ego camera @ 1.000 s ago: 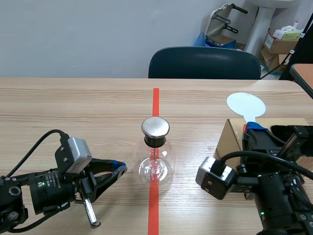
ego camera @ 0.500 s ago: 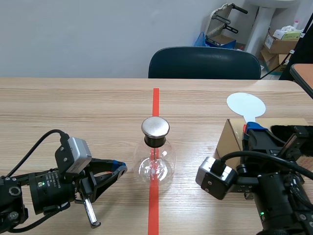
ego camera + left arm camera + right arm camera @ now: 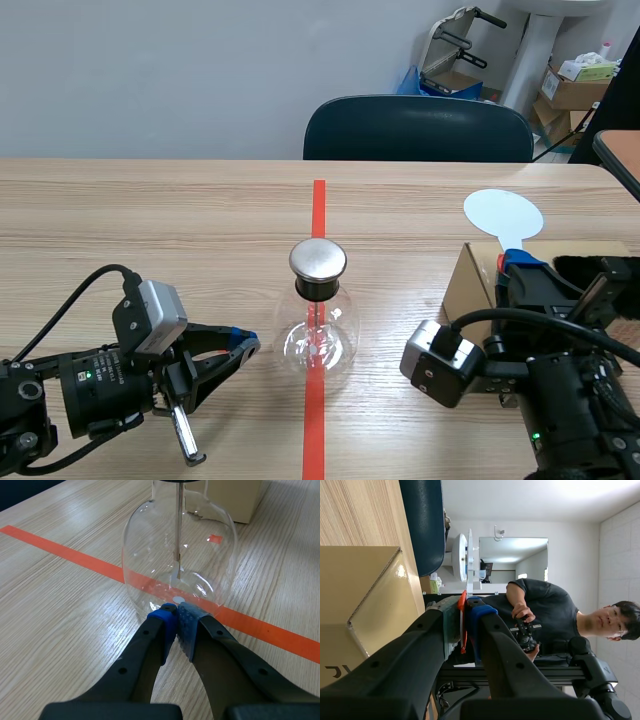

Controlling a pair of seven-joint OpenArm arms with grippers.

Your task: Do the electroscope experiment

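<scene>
Left pincer [image 3: 176, 611] clenched on nothing, tips low over desk [image 3: 60, 595], right at base of electroscope flask [image 3: 179, 555] (touching? can't tell), prob. to steady it. Right pincer [image 3: 465, 602] grasps red handle of white paddle [image 3: 503, 213], disc up, well apart from flask's metal cap [image 3: 318, 259]. Looks ready to bring across, imo.

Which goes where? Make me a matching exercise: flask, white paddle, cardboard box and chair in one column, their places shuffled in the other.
1 flask
2 white paddle
3 cardboard box
4 chair

a gripped by the right gripper
b beyond the far edge of the table
c on the orange-red tape line
d on the table, next to the right gripper

Pairs: 1-c, 2-a, 3-d, 4-b.
</scene>
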